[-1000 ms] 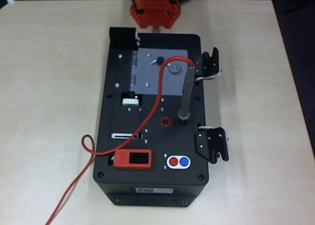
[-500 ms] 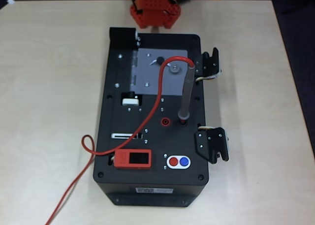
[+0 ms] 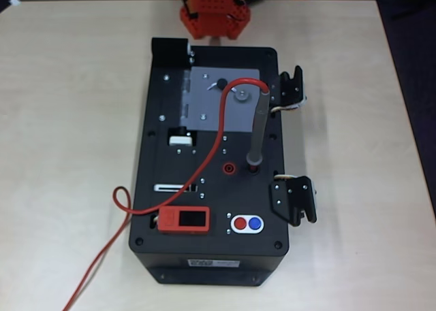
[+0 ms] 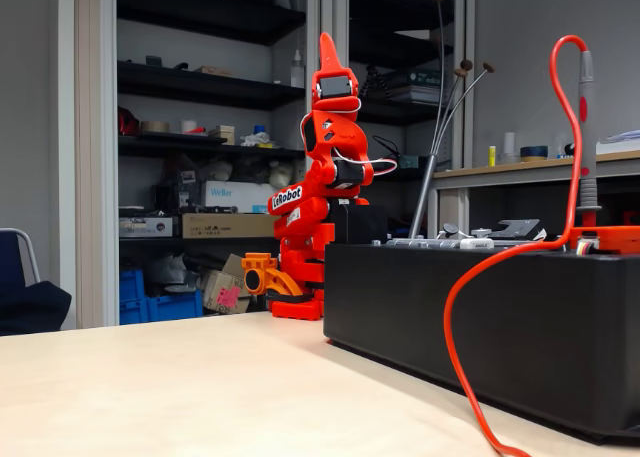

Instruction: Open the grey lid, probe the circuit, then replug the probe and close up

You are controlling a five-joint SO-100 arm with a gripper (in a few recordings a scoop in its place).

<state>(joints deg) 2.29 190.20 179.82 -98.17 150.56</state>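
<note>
Arm [image 4: 325, 167] folded upright at the far end of the black box [image 3: 211, 256], pincer [image 4: 327, 52] pointing at the ceiling in the fixed view, well apart from everything. Its fingers look pressed together into one point, nothing between them.

Grey lid [image 3: 204, 107] lies flat and closed in the top panel, at the end nearest the arm base [image 3: 212, 15]; hinge side seems to be its left edge in the overhead view, small dark knob [image 3: 221, 83] near its top. Circuit presumably under it, hidden.

Probe [image 3: 258, 131] stands plugged upright in its socket [image 3: 253, 168], just beside a red socket [image 3: 229, 167]. Its red cable [image 3: 219, 131] arcs from the probe's top across the lid's right part, then runs down over the panel and off onto the desk [image 3: 68, 120] in a loop.

Step in hand, as I judge it: opening the lid, not yet begun. To do it well:
- come down over the knob with fingers spread, clear of the cable arc
- close on the knob squarely, low on its stem
- swing up and toward the hinge side, following the lid's arc, not a straight pull
- watch the cable: it crosses the lid and may snag or tug the probe as the plate rises

Orange display [image 3: 182, 220] and the red and blue buttons [image 3: 246, 223] sit at the near end, out of the way
</note>
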